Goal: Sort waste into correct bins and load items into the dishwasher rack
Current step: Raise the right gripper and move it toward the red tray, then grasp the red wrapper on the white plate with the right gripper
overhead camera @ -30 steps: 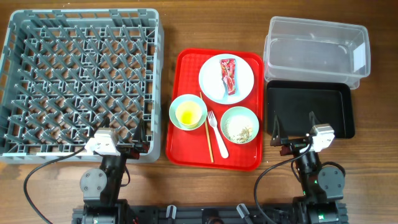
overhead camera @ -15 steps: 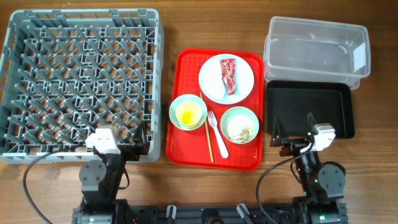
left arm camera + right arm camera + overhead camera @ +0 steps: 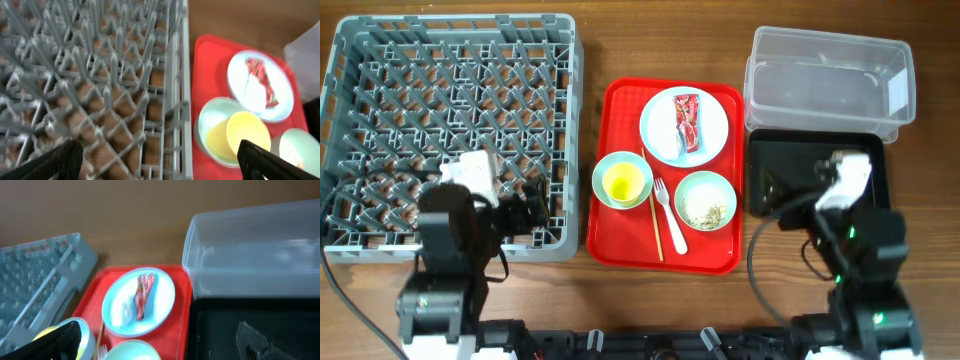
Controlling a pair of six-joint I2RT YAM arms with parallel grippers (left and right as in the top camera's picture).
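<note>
while both claws gape wide with nothing between their fingers, the left claw (image 3: 160, 150) hangs over the grey rack's (image 3: 450, 60) 5 o'clock corner and the right claw (image 3: 157, 330) over the black tray (image 3: 800, 150). on the red tray (image 3: 620, 240), the plate (image 3: 660, 135) carrying the red wrapper (image 3: 687, 122) sits at 1 o'clock, the yellow cup (image 3: 622, 183) inside a bowl (image 3: 605, 165) at 9, the crumb bowl (image 3: 705, 200) at 4, with the fork (image 3: 670, 215) and chopsticks (image 3: 653, 215) between them. the clear tub (image 3: 830, 80) lies at the black tray's 12 o'clock.
</note>
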